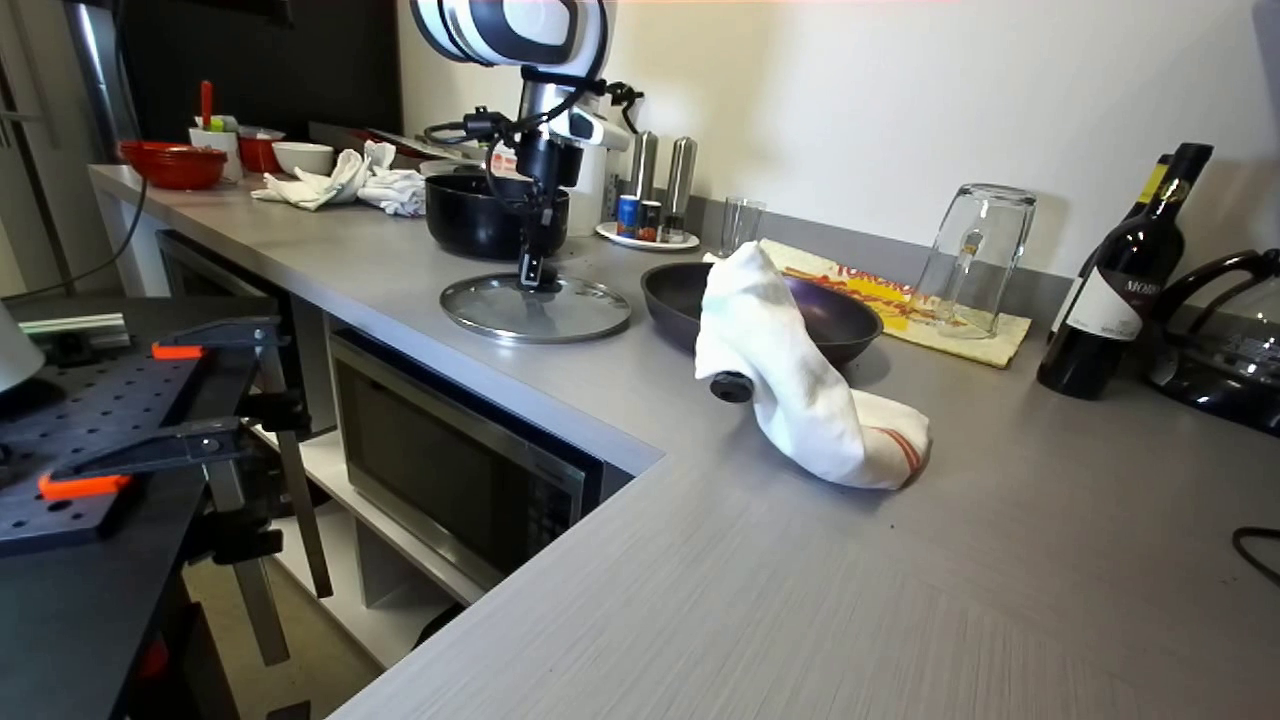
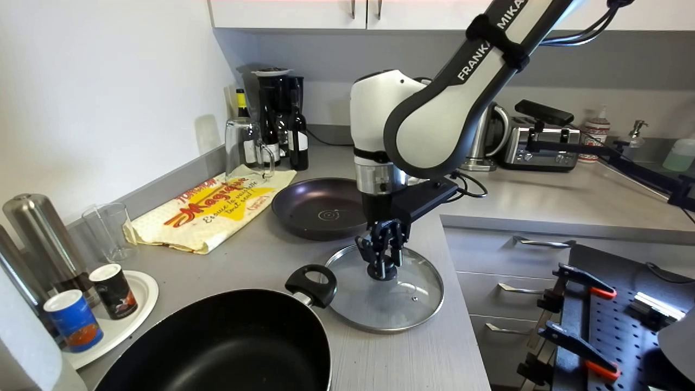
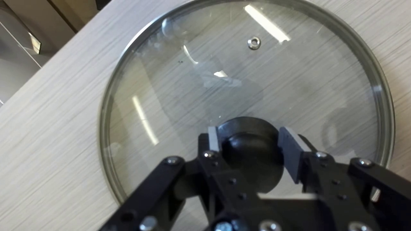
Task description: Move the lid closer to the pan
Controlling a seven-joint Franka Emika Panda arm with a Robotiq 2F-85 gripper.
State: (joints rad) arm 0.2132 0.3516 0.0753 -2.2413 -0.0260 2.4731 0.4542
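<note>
The lid is a round clear-glass disc with a steel rim and black knob. It lies on the counter in both exterior views (image 1: 500, 308) (image 2: 374, 309) and fills much of the wrist view (image 3: 192, 93). The shallow black pan (image 1: 845, 325) sits close beside it; its inside shows in an exterior view (image 2: 304, 214), partly behind the arm. My gripper (image 1: 531, 272) is over the lid's middle, also in an exterior view (image 2: 389, 258). In the wrist view the gripper's pads (image 3: 249, 141) press both sides of the knob (image 3: 252, 160). The lid seems to rest on the counter.
A deep black pot (image 2: 244, 326) stands on the lid's far side from the pan, its handle (image 2: 312, 285) near the rim. A white cloth (image 1: 775, 370) drapes over the pan's handle side. A printed towel (image 2: 217, 209) and glass mug (image 1: 975, 260) are behind. The counter edge (image 1: 480, 355) runs near the lid.
</note>
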